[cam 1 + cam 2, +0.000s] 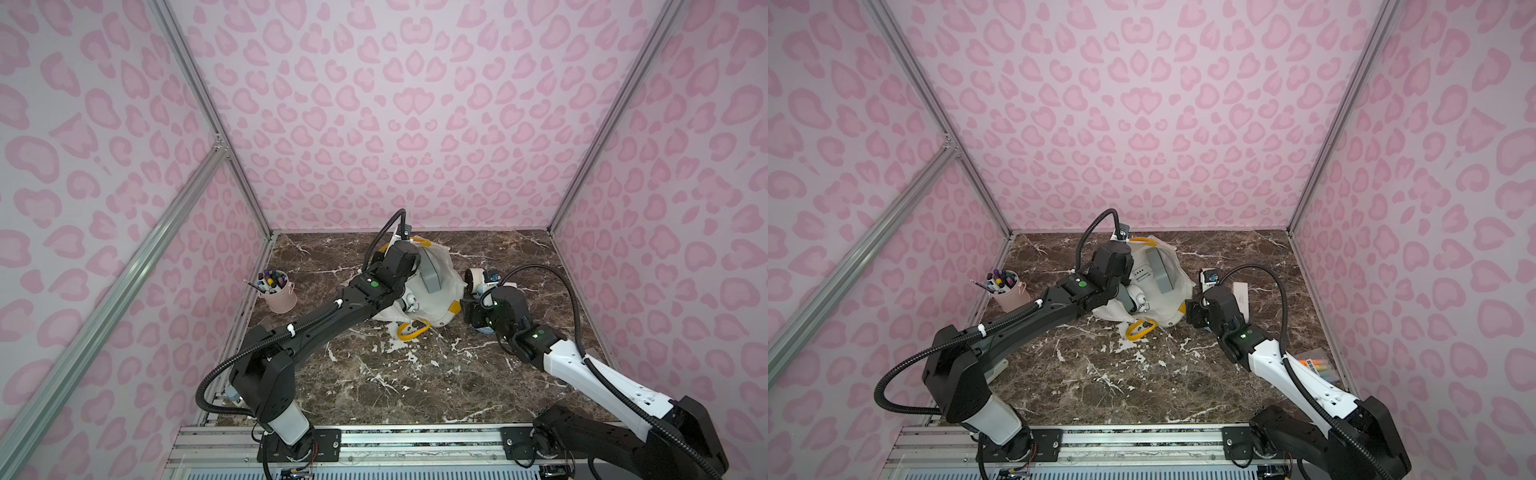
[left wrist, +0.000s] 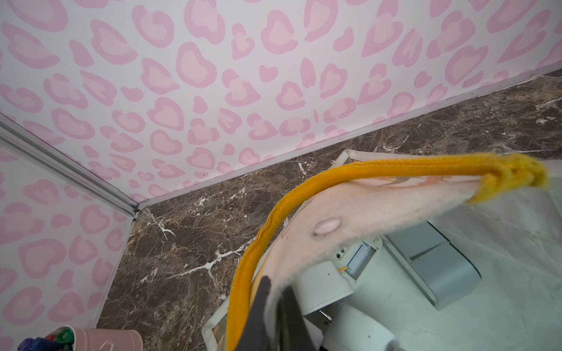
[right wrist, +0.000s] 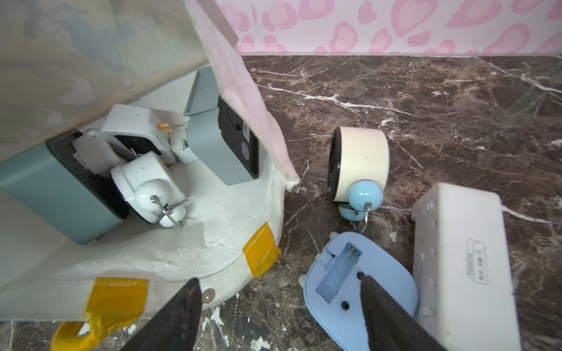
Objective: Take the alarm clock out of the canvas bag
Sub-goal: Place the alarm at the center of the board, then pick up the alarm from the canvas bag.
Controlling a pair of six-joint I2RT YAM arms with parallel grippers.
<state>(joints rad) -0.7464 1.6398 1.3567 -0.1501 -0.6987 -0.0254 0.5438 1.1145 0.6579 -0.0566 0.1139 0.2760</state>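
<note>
left fingers (image 2: 262,307) pinch canvas bag (image 2: 365,209) rim beside yellow handle (image 2: 304,188); white clock (image 2: 322,282) inside.

Pink heart-print walls (image 1: 415,104), brown marble floor (image 1: 415,374)

pink bucket (image 2: 121,340): cut by edge | marker pack (image 1: 1318,365): partly hidden, blurred

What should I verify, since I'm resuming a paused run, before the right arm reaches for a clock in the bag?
1. Left end effector shut on the canvas bag upper rim, mouth held open: ok.
2. Right end effector open, nothing between its jaws: ok.
3. Blue clock lying on the table, outside the bag: ok.
4. Right fingers clear of the blue clock: cannot tell; one overlaps it in the wrist view.
5. Bag emptied: not ok; white bell clock and a grey clock lie inside.
</note>
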